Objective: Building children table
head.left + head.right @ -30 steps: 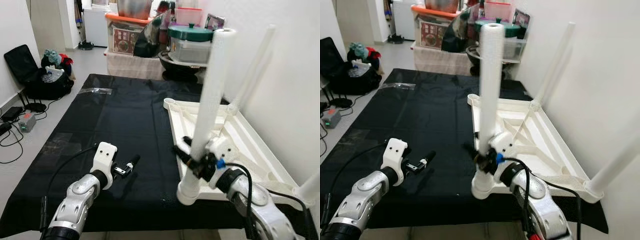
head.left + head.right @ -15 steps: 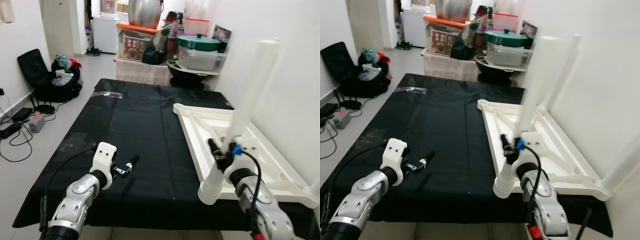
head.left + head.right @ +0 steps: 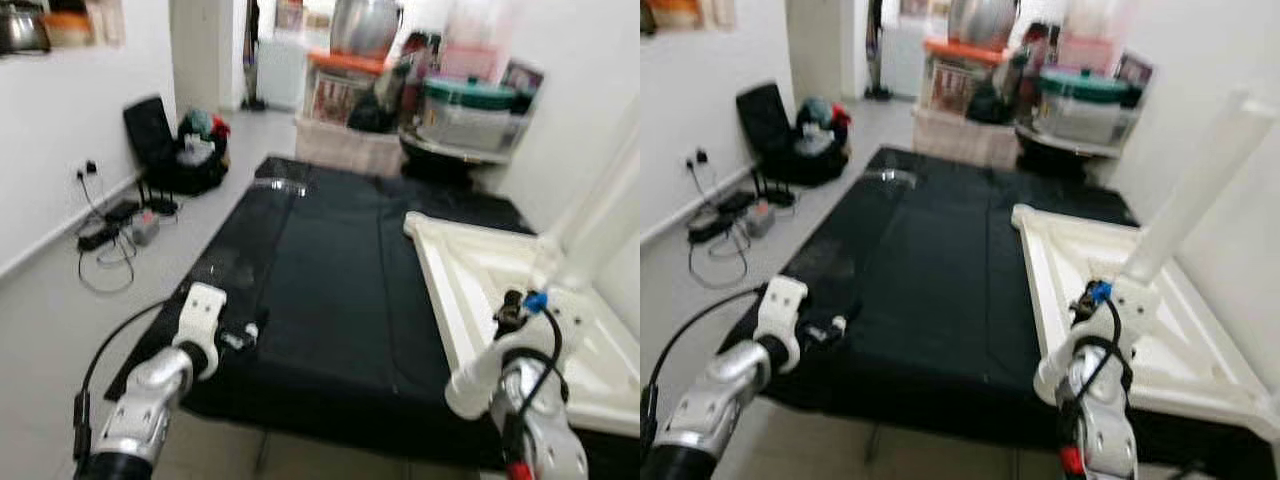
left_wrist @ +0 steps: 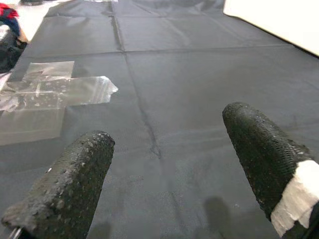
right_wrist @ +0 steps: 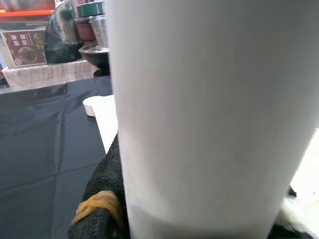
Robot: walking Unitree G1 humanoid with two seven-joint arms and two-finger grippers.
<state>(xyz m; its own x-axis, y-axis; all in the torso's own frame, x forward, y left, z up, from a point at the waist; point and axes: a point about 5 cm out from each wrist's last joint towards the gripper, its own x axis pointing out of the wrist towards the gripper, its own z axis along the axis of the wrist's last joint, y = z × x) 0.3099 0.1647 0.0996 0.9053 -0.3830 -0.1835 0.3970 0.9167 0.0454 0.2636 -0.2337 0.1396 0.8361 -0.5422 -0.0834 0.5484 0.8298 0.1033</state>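
Note:
A white table leg [image 3: 1188, 190] leans up and to the right, its wide foot [image 3: 1048, 383] low near the front edge. My right gripper [image 3: 1092, 300] is shut on its lower part; in the right wrist view the leg [image 5: 209, 114] stands close before the lens, with one black finger [image 5: 102, 199] against it. The upturned white table top [image 3: 440, 270] lies on the right of the black cloth [image 3: 330, 250]. My left gripper [image 3: 243, 336] hovers low over the cloth's front left; its fingers [image 4: 75, 174] stand open, with nothing between them.
Storage boxes and a big pot [image 3: 365, 25] are stacked beyond the cloth. A black bag [image 3: 165, 150] and cables [image 3: 110, 215] lie on the floor at left. A white wall runs close on the right. Clear plastic [image 4: 50, 92] lies flat on the cloth.
The whole picture has shifted and blurred, so the camera moved. The held leg has tipped from near upright to a lean rightwards. The left arm has shifted a little sideways.

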